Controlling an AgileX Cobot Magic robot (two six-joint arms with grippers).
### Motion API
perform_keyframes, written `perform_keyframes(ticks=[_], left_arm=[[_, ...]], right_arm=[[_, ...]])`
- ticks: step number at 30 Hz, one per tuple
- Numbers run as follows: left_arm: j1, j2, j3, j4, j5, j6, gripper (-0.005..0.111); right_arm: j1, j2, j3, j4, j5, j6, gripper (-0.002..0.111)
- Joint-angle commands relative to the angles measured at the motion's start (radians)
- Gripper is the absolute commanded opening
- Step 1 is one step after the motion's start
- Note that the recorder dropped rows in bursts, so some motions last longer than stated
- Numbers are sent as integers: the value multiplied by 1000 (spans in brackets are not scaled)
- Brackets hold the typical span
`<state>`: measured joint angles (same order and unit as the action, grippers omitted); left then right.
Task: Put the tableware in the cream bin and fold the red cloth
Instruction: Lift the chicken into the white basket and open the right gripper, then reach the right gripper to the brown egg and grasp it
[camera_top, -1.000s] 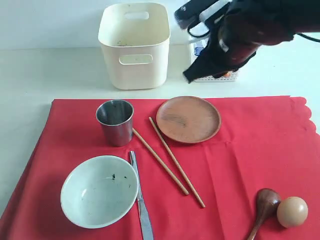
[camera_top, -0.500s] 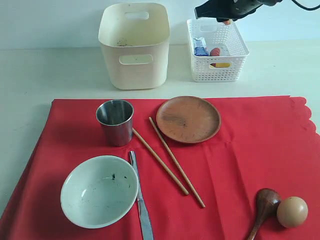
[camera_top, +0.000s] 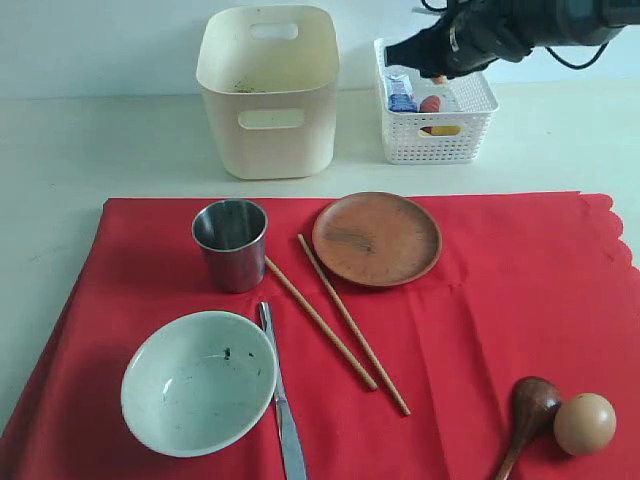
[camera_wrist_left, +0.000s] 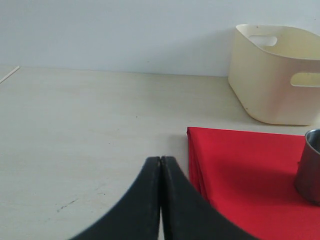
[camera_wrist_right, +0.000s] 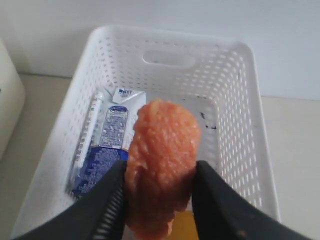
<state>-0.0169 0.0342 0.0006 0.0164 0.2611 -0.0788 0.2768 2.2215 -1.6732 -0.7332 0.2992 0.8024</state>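
Note:
On the red cloth (camera_top: 500, 300) lie a steel cup (camera_top: 231, 243), a brown plate (camera_top: 376, 238), a pale bowl (camera_top: 198, 382), two chopsticks (camera_top: 322, 324), a knife (camera_top: 282, 400) and a dark wooden spoon (camera_top: 528, 412). The cream bin (camera_top: 268, 90) stands behind the cloth. My right gripper (camera_top: 437, 72) hovers over the white lattice basket (camera_top: 470, 130), shut on an orange-pink food piece (camera_wrist_right: 161, 165). The left gripper (camera_wrist_left: 161, 159) is shut and empty over bare table beside the cloth's corner (camera_wrist_left: 240, 165); it is out of the exterior view.
An egg (camera_top: 585, 423) rests against the spoon at the cloth's near right. The basket (camera_wrist_right: 235, 125) holds a blue-and-white packet (camera_wrist_right: 107, 145) and something yellow. The cream bin (camera_wrist_left: 280, 75) and the cup (camera_wrist_left: 311, 165) show in the left wrist view.
The right arm has swung from in front of the basket up to the back, and now hangs a little lower over the basket with the food piece. Nothing on the cloth moved.

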Motion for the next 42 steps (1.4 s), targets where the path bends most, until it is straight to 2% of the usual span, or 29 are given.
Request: perform_keyframes(ticks=[1, 4, 7, 9, 11, 14, 26, 29, 35, 39, 40, 41, 42], left_arm=[[-5, 5, -1, -6, -4, 5, 1], [-5, 5, -1, -6, -4, 5, 1], [-5, 5, -1, -6, -4, 5, 1], [-5, 5, -1, -6, -4, 5, 1], [-5, 5, -1, -6, -4, 5, 1], [-5, 5, -1, -6, -4, 5, 1], [-5, 5, -1, -6, -4, 5, 1], [-5, 5, -1, -6, -4, 5, 1], [-5, 5, -1, -6, -4, 5, 1], [-5, 5, -1, -6, -4, 5, 1], [-5, 5, -1, -6, -4, 5, 1], [-5, 5, -1, -6, -4, 5, 1], [-5, 5, -1, -6, -4, 5, 1]], right_arm=[[-3, 14, -41, 0, -7, 33, 12], [-3, 14, -41, 0, -51, 63, 30], [-3, 14, -41, 0, -62, 73, 55], [-3, 14, -41, 0, -62, 103, 67], [-3, 14, -41, 0, -62, 163, 75], [-3, -6, -41, 0, -21, 228, 76], [-3, -153, -41, 0, 170, 194, 75], [-3, -194, -41, 0, 215, 165, 69], [-3, -282, -41, 78, 428, 165, 35], [-3, -325, -41, 140, 560, 93, 14], [0, -341, -41, 165, 620, 79, 5], [2, -350, -41, 166, 656, 81, 0], [15, -368, -39, 182, 710, 88, 0]])
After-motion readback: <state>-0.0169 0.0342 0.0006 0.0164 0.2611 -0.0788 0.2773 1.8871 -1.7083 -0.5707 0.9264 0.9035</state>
